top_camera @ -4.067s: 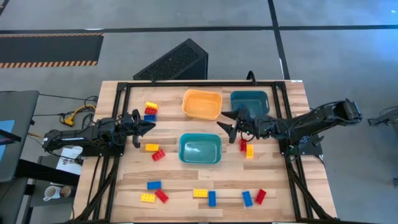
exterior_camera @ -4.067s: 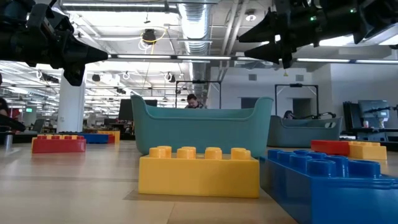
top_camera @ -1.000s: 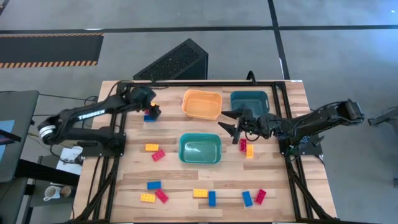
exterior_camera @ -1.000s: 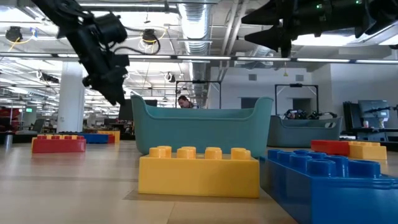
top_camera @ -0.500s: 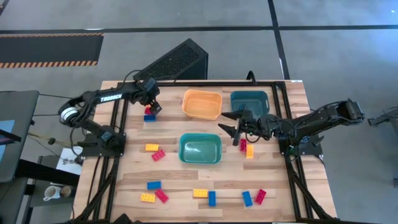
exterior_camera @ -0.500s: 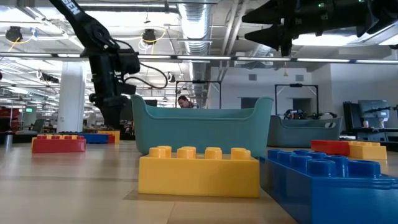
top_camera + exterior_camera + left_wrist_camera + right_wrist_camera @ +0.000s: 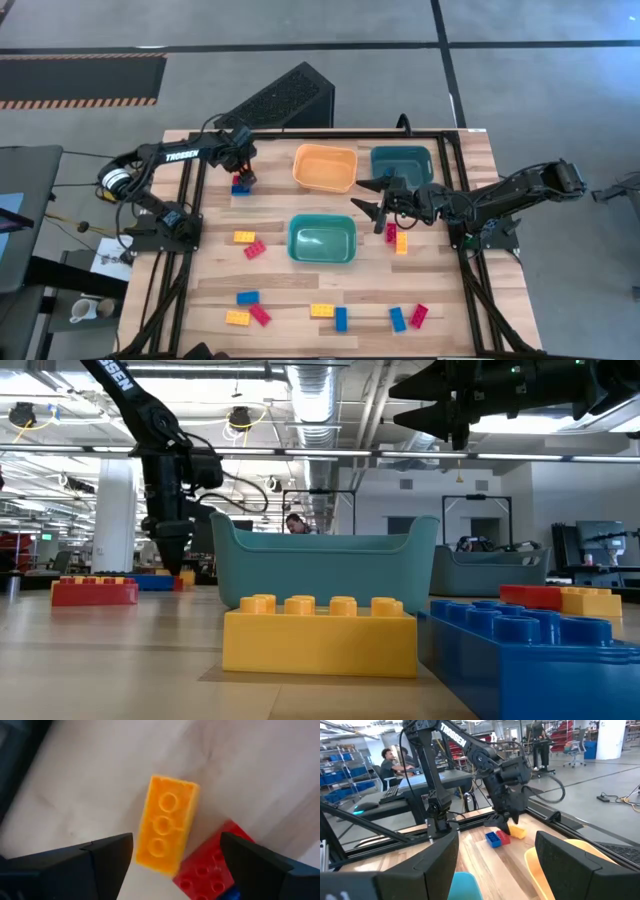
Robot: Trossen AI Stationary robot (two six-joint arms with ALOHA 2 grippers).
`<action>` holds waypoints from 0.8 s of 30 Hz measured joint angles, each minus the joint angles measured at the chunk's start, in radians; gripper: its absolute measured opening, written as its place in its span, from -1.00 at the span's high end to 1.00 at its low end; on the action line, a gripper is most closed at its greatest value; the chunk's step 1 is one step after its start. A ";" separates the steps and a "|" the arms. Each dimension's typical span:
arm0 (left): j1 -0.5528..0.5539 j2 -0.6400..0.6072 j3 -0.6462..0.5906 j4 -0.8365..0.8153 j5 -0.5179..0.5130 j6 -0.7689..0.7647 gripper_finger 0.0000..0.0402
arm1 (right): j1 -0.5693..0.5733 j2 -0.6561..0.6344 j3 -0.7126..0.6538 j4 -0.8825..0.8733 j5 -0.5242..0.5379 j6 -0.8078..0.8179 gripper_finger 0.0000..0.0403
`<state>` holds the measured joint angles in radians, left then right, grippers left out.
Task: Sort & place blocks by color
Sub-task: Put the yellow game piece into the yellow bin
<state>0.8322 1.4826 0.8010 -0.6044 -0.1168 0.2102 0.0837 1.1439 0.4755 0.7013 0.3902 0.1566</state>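
A yellow block (image 7: 167, 822) lies flat on the table at the far left, with a red block (image 7: 210, 870) and a blue block (image 7: 240, 188) close beside it. My left gripper (image 7: 175, 865) hangs open just above the yellow block, pointing down, one finger on either side and touching nothing. In the high view it sits over this cluster (image 7: 243, 172). My right gripper (image 7: 372, 197) stays open in the air between the orange bin (image 7: 325, 167) and the teal bin (image 7: 322, 240). A red block (image 7: 391, 232) and a yellow block (image 7: 401, 242) lie near it.
A darker teal bin (image 7: 402, 162) stands at the far right. Several more blocks lie along the table's near edge, among them a blue (image 7: 247, 297), a yellow (image 7: 322, 310) and a red (image 7: 418, 316). A yellow (image 7: 244, 236) and a red block (image 7: 255, 249) lie left of the teal bin.
My left gripper has come down over the far-left cluster of blocks and has turned from slanting to pointing straight down, opening from closed. The blocks have kept still.
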 joint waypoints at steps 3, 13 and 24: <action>0.000 -0.018 0.001 0.001 0.001 0.013 -0.44 | 0.000 0.000 0.000 0.000 0.000 0.000 -0.42; 0.005 -0.019 0.001 0.026 -0.031 0.014 -0.44 | 0.000 0.000 0.000 -0.014 0.000 0.000 -0.42; 0.046 0.094 0.009 0.096 -0.021 0.014 -0.41 | 0.000 0.000 0.000 -0.014 0.000 0.001 -0.42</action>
<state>0.8781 1.5764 0.8102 -0.5081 -0.1373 0.2237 0.0837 1.1442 0.4755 0.6876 0.3904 0.1574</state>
